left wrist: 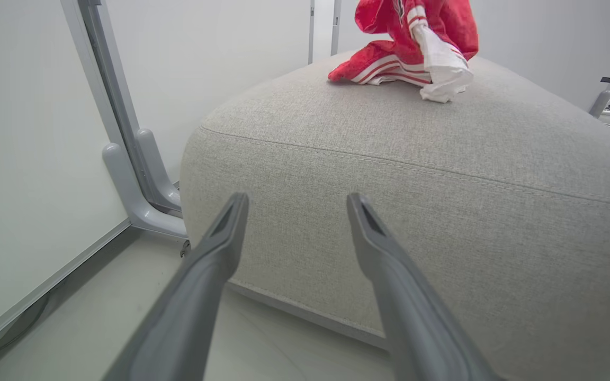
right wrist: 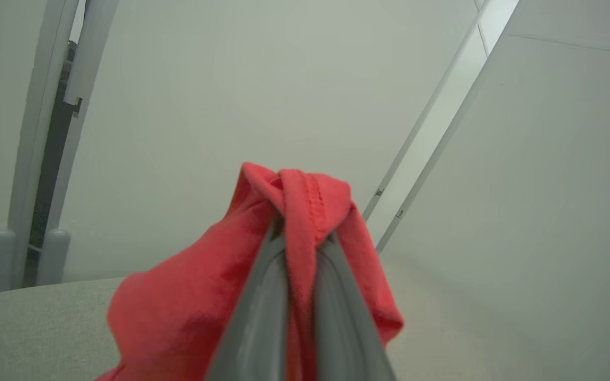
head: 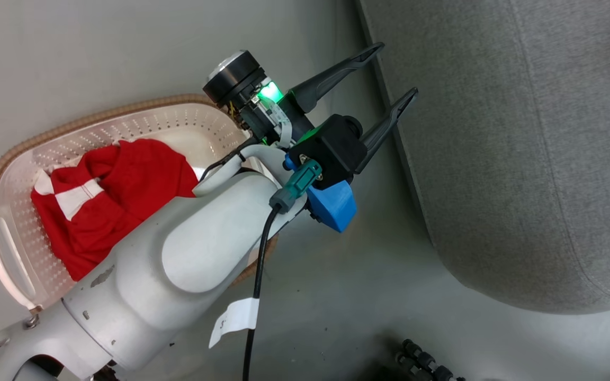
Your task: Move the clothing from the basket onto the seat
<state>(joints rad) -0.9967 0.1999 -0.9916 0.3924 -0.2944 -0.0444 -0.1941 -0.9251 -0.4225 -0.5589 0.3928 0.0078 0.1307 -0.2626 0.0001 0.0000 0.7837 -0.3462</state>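
Red clothing (head: 117,203) with white trim lies bunched in the cream basket (head: 11,254) at the left of the head view. Beside the basket my left gripper (head: 395,71) stands open, empty, its fingers pointing toward the edge of the grey seat (head: 522,159). The left wrist view looks past that gripper (left wrist: 297,209) at the seat's (left wrist: 442,201) side; a red and white garment (left wrist: 416,47) hangs down onto the cushion's top. My right gripper (right wrist: 299,233) is shut on a fold of red clothing (right wrist: 204,301) above the seat (right wrist: 35,328).
Pale floor (head: 347,296) separates the basket from the seat. White wall panels with grey upright posts (left wrist: 125,143) stand to the left of the cushion. Dark cable links (head: 421,360) lie on the floor near the bottom edge.
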